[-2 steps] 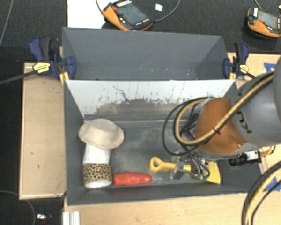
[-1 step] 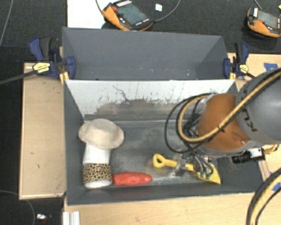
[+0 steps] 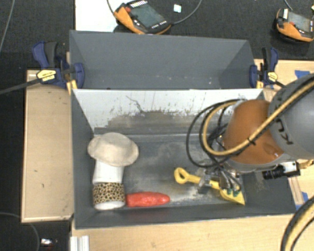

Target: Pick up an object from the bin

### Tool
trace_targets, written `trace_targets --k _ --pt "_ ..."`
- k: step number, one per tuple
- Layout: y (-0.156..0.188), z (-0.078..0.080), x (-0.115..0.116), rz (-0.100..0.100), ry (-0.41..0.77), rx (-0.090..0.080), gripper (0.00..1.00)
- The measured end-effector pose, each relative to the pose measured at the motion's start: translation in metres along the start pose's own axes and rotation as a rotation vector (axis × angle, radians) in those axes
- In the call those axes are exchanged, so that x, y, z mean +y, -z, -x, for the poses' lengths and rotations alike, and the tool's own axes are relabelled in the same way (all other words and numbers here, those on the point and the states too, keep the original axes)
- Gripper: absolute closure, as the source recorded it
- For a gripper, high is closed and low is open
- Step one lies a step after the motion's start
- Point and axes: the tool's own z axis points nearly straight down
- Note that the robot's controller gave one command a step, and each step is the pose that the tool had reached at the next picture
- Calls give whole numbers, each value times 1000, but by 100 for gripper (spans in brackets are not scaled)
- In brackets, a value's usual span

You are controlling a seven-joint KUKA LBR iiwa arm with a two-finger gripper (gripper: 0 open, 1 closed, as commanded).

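The gripper [image 3: 213,182] sits low over the middle of a long yellow toy [image 3: 184,177], which lies flat on the floor at the right of the bin [image 3: 162,61]. It looks set to grab it, but I cannot tell if the gripper is open or closed. A red thing [image 3: 147,198] and a white mushroom [image 3: 113,150] lie off to the left, out of the way.

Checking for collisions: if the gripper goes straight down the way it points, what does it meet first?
Probably the yellow ring-ended object lying on the bin floor beneath the gripper, though depth is unclear.
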Motion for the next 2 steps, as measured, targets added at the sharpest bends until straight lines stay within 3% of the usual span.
trace_targets --k 2 --pt "37 1 0 1 8 -4 100"
